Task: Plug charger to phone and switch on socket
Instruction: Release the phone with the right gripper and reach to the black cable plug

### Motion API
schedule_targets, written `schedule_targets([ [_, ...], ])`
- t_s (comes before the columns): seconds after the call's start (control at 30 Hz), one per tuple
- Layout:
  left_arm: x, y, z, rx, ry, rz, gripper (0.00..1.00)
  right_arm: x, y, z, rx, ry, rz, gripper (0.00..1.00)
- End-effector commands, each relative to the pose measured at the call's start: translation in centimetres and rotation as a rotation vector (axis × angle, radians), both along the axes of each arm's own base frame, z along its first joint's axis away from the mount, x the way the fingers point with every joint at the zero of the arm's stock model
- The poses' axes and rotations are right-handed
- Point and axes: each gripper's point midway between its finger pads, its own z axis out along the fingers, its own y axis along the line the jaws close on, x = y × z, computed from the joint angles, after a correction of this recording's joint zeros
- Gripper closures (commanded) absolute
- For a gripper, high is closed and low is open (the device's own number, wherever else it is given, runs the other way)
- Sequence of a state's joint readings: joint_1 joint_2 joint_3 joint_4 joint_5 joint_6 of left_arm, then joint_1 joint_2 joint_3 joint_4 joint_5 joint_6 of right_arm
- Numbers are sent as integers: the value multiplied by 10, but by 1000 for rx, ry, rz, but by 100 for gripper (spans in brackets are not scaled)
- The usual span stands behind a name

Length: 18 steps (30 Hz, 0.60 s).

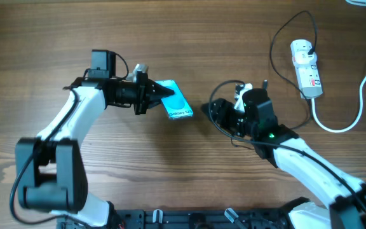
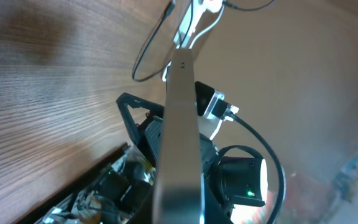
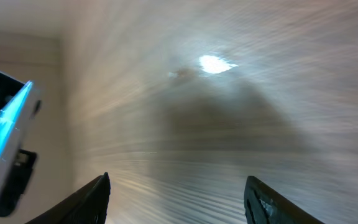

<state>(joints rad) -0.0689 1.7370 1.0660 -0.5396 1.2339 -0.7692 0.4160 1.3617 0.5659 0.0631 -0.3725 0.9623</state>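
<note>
The phone (image 1: 178, 102), cyan screen up, is held at its left end by my left gripper (image 1: 150, 95), well above the table. In the left wrist view the phone (image 2: 180, 124) shows edge-on, running up the middle. My right gripper (image 1: 210, 109) is open and empty, just right of the phone; its fingertips (image 3: 178, 186) are spread wide over bare wood, and the phone's cyan edge (image 3: 4, 140) shows at the left. The socket (image 1: 306, 69) lies at the far right. The charger's thin black cable (image 1: 274, 56) loops from it toward my right arm; its plug end is hidden.
A thick white lead (image 1: 361, 95) curves from the socket off the right edge. The socket and black cable loop (image 2: 146, 59) also show at the top of the left wrist view. The robot bases stand along the front edge.
</note>
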Motion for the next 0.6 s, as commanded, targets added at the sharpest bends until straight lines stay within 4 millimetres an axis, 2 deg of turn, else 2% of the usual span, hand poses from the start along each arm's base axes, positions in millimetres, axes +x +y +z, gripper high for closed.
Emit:
schedule_targets([
  [0.0,-3,-4,7,-129,-9,-56,96,8,-34,21,-155,-120,-109,31],
  [0.1,-6,-6,14,-181,-1,-73,96,-3,-60,29,-242,-121,-192,30],
  [0.2,-13,-8,34,-293,3,-114,96,-22,-96,40,-353,-125,-292,30],
  [0.3,-15,-8,38,-321,13,-121,96,-36,-122,46,-436,-131,-364,26],
  [0.4,-18,-8,38,-320,56,-114,96,-43,-137,47,-491,-131,-405,26],
  [0.57,-25,-8,36,-319,146,-100,96,-44,-147,41,-553,-112,-433,26],
])
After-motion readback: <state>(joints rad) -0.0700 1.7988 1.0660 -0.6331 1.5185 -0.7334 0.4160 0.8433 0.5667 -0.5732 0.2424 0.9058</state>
